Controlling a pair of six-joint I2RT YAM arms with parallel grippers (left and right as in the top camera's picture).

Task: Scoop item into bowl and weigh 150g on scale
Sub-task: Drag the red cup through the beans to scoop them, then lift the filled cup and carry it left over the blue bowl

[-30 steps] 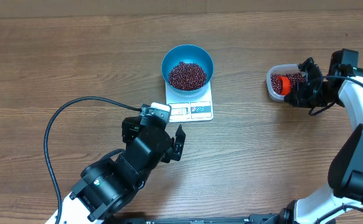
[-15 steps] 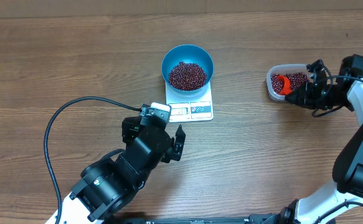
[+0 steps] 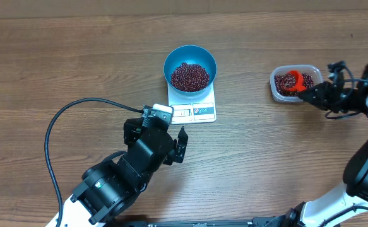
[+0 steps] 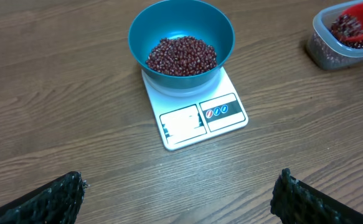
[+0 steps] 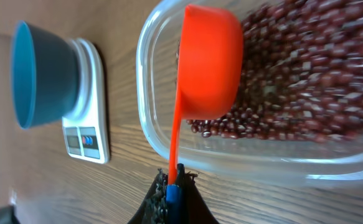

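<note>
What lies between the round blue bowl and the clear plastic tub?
Nothing: only bare brown wooden tabletop separates bowl and tub in the overhead view.

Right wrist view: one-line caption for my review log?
Right gripper holds the orange scoop over beans in the clear tub; blue bowl on white scale beyond.

Overhead cam: fixed, straight down on the tabletop [image 3: 57, 57], far enough out to take in both arms. Blue bowl [image 3: 174, 58] on scale [image 3: 193, 112] sits mid-frame, clear tub [image 3: 275, 88] toward the R edge.

L wrist cam: low, oblique, facing across the tabletop at bowl & scale, nearer than overhead. Left pincer [image 4: 178, 202] tips in the btm corners, tub clipped at top R.

R wrist cam: very close, rolled sideways, looking along the orange scoop [image 5: 209, 62] handle into the tub. Right pincer [image 5: 172, 186] at btm edge, bowl & scale small at L.

All 3 share bowl, scale, tub.
</note>
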